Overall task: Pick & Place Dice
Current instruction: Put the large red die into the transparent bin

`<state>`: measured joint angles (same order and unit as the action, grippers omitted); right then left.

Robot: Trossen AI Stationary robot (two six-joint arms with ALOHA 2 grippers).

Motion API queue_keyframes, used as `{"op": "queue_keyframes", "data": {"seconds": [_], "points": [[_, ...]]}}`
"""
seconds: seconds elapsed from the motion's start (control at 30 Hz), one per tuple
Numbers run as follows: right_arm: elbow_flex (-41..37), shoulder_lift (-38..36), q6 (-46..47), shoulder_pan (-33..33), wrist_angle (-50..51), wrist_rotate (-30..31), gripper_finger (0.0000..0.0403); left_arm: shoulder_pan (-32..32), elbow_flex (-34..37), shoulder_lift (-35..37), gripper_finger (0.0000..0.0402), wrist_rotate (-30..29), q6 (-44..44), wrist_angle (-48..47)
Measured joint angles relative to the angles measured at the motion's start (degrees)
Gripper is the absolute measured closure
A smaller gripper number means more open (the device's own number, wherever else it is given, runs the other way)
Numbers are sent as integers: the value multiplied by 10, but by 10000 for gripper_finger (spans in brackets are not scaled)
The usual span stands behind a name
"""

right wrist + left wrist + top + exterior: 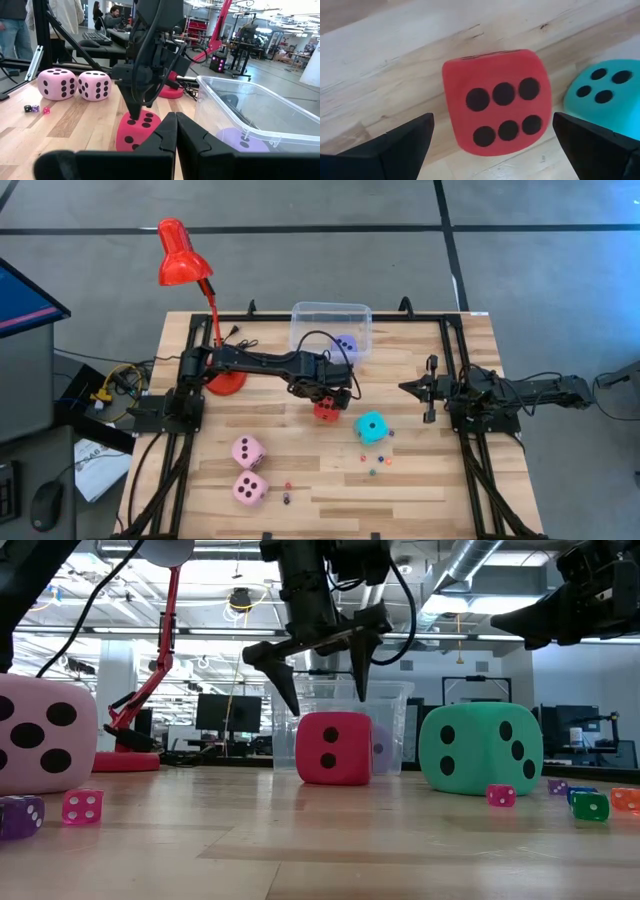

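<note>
Left hand (320, 665) hangs directly above the red die (334, 747), fingers spread wide to either side of it and not touching, presumably set to drop around the cube for a grasp. Red die sits on the tabletop (330, 480) just in front of the clear bin (331, 323), which already holds the lavender die (345, 343); cyan die (372, 427) lies just beside the red die. Right hand (411, 387) waits closed and empty, well apart from the red die, off to its right across the table.

We find no readable words, brands or numerals; only dark pips mark the red die (496, 102), six facing up.
</note>
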<state>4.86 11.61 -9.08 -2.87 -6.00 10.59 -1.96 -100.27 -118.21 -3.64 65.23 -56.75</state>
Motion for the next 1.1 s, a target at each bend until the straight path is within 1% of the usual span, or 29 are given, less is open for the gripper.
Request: {"op": "queue_keyframes", "data": {"seconds": [0.17,0.33,0.53,0.7,0.83,1.1], "points": [[0,0,0,0,0,0,403,-2,0,0,2,0,0,23],[0,0,0,0,0,0,403,-8,-1,0,2,0,-20,24],[0,0,-4,0,0,0,403,-10,-1,-1,2,-3,-23,28],[0,0,-4,0,0,0,403,-9,23,-2,2,-2,-20,46],[0,0,-4,0,0,0,403,-6,45,-2,2,1,-20,86],[0,0,-6,0,2,0,403,-6,55,-1,2,8,-19,97]]}}
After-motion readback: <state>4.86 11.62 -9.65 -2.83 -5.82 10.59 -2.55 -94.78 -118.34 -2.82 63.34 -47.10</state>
